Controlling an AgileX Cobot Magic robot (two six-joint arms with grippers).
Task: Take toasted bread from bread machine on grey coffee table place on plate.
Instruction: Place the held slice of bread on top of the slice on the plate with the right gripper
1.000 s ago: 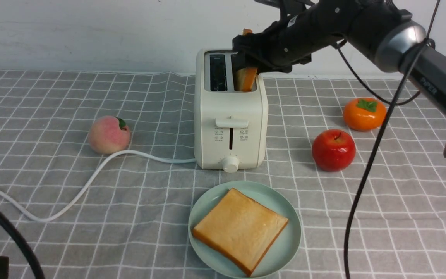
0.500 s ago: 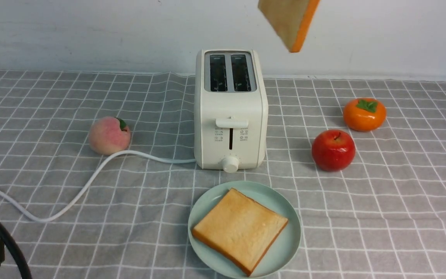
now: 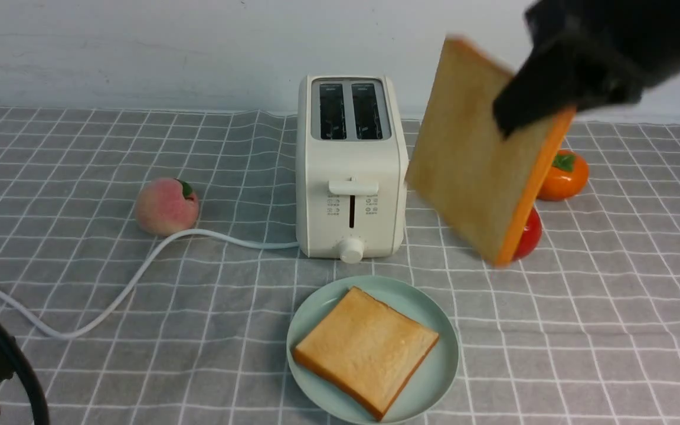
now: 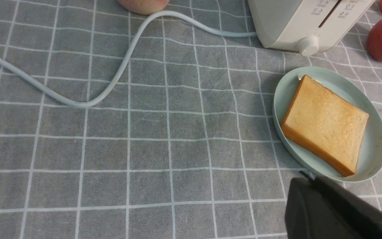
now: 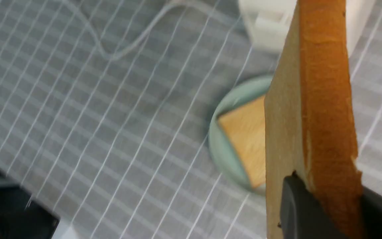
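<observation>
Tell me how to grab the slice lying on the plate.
From above, jaws across two opposite crust edges of the slice: it lies flat on the plate, so only its edges are reachable, provided the jaws open that wide.

Pretty sure this was a robot lab mock-up, not a real kitchen: the toaster (image 3: 352, 177) sat on a bench (image 3: 80, 366) covered in grey grid cloth, bare white wall (image 3: 139, 47) right behind it, a peach (image 3: 166, 206) to its left, a persimmon (image 3: 570, 174) to its right, black robot arm (image 3: 641, 35) higher up on that side.
</observation>
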